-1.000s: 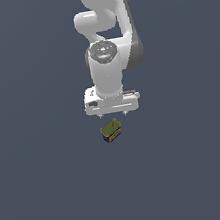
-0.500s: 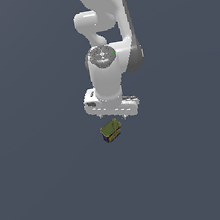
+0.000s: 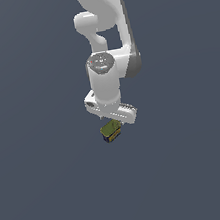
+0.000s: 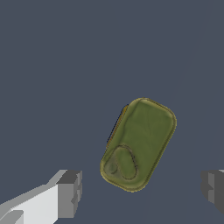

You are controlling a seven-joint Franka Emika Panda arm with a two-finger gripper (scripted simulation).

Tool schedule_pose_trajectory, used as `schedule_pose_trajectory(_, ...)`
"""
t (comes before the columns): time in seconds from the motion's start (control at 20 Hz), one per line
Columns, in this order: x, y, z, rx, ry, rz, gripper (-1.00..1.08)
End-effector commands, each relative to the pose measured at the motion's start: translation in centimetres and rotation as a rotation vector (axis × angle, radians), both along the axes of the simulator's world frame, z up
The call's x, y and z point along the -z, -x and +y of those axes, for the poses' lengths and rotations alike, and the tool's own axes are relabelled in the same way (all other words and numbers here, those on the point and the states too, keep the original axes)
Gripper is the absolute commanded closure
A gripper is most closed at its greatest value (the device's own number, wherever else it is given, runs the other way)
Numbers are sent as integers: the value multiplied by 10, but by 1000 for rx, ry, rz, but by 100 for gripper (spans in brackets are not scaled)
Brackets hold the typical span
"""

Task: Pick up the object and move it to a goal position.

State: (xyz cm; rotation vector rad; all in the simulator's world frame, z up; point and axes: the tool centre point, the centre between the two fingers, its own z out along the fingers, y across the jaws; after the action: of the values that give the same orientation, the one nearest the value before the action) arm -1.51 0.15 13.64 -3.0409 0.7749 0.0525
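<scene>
Tool spread wide, seemingly just above tin can

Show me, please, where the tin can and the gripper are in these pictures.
tin can (image 4: 139, 143): wrist view, on its olive-green top.
tin can (image 3: 111, 130): exterior view, on its top face.
gripper (image 4: 142, 188): wrist view, midway between the open fingertips.

- tin can: top looks like matt olive-green metal, smooth, with a pressed pull-tab outline toward 7 o'clock; thin yellow label edge at 10 o'clock
- tin can sides in the exterior view: dark blue with yellow print, possibly paper label, too small to tell
- gripper: white body smooth, plastic-like, soft sheen; fingertips flat grey, matt, rubbery-looking
- arm: glossy white shell, smooth; grey metallic-looking joint cap
- floor: uniform dark grey-blue, matt, no texture
</scene>
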Motion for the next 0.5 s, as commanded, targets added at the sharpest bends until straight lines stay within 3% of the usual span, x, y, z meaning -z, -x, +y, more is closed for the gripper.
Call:
schedule_pose_trajectory(0.0,5,-1,-2,73,3,-4,-92)
schedule_pose_trajectory(0.45,19,-3,-7,307,12,-19,-92)
